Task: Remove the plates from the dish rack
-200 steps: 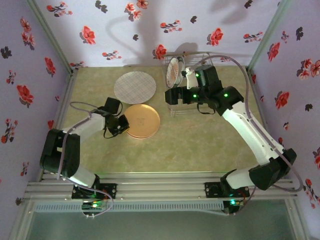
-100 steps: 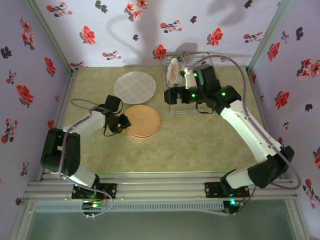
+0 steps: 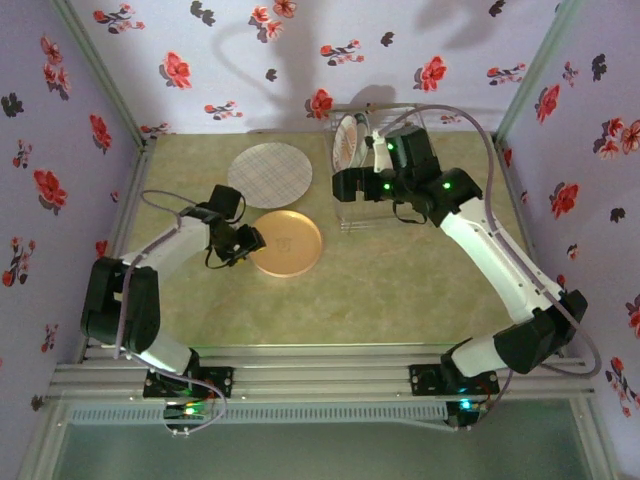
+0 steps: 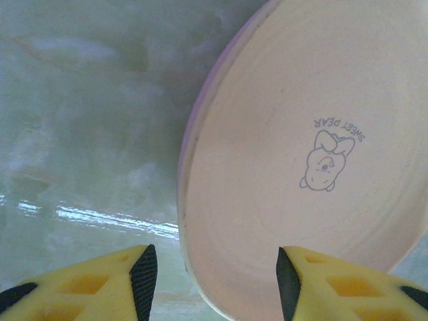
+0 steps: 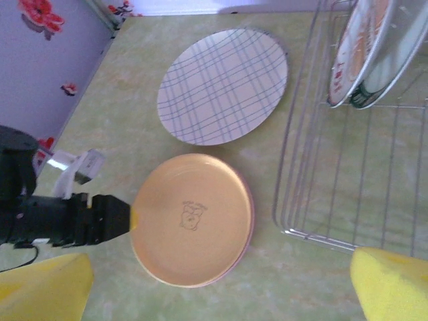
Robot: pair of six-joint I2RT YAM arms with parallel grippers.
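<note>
An orange-yellow plate (image 3: 287, 243) lies flat on the table, stacked on a pink plate whose rim (image 5: 249, 221) peeks out at its right side. My left gripper (image 3: 246, 242) is at that plate's left edge. Its yellow fingers (image 4: 107, 277) stand open, with the plate's rim (image 4: 190, 221) between them and untouched. A pale grid-patterned plate (image 3: 270, 173) lies flat behind it. The wire dish rack (image 3: 368, 212) stands at the back right, with two plates (image 5: 361, 53) upright in its far end. My right gripper (image 3: 343, 186) hovers open over the rack's left edge, nothing in it.
Flowered walls close the table in on three sides. Bare green tabletop (image 3: 380, 290) spreads in front of the rack and the stacked plates. The right arm's cable (image 3: 480, 130) loops over the rack's right end.
My left gripper has opened and let go of the orange-yellow plate, which stays flat on the pink one. The right gripper has moved slightly toward the back, over the rack.
</note>
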